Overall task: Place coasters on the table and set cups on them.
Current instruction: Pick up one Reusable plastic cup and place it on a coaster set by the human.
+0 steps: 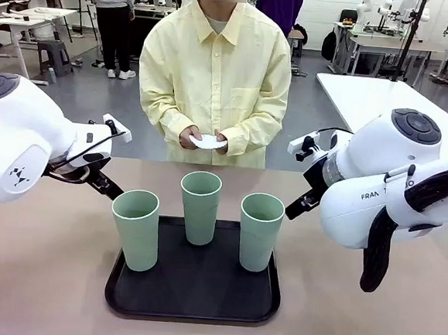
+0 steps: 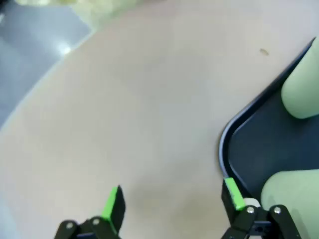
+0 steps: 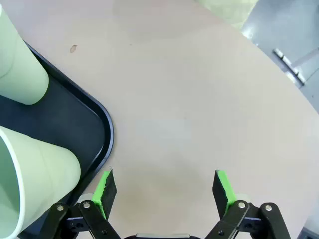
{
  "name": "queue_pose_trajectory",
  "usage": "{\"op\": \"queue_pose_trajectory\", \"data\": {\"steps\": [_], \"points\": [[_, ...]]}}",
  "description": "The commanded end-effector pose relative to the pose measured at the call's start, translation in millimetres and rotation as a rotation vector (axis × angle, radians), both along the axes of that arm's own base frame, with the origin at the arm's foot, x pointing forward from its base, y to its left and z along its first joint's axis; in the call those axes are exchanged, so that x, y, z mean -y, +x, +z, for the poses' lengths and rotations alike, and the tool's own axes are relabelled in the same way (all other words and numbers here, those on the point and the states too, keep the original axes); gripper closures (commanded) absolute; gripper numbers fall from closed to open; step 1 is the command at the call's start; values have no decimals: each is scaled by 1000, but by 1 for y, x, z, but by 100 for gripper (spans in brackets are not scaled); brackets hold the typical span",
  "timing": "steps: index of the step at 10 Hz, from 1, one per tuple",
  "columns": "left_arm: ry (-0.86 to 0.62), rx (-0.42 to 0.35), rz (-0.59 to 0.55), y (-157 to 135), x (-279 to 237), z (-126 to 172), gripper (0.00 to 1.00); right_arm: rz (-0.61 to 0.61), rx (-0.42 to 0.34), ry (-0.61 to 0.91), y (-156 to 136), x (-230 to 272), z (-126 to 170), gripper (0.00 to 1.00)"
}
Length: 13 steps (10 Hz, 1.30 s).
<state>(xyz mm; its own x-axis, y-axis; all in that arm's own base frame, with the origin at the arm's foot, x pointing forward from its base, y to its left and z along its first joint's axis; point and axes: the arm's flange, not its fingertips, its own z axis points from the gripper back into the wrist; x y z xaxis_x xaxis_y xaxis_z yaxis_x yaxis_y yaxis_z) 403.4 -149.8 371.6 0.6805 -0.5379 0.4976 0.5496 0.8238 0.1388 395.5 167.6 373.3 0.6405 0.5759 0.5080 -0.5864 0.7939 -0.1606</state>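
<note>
Across the table (image 1: 44, 277) a person (image 1: 216, 74) holds the coasters (image 1: 208, 141); left gripper (image 2: 173, 193) and right gripper (image 3: 163, 178) gape empty beside the tray (image 1: 189, 308). Better to wait for flat-laid coasters before gripping cups (image 1: 200, 204).

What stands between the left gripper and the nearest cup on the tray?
Nothing visible. The left gripper, open, hangs over the bare table beside the tray; only the low tray rim lies before the nearest cup.
</note>
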Motion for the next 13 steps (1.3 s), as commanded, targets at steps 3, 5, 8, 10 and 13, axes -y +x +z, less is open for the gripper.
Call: {"op": "queue_pose_trajectory", "data": {"steps": [3, 5, 8, 10, 13], "points": [[0, 0, 0, 0, 0, 0, 0, 0, 0, 0, 0, 0, 0, 0], [0, 0, 0, 0, 0, 0, 0, 0, 0, 0, 0, 0, 0, 0], [0, 0, 0, 0, 0, 0, 0, 0, 0, 0, 0, 0, 0, 0], [0, 0, 0, 0, 0, 0, 0, 0, 0, 0, 0, 0, 0, 0], [0, 0, 0, 0, 0, 0, 0, 0, 0, 0, 0, 0, 0, 0]]}}
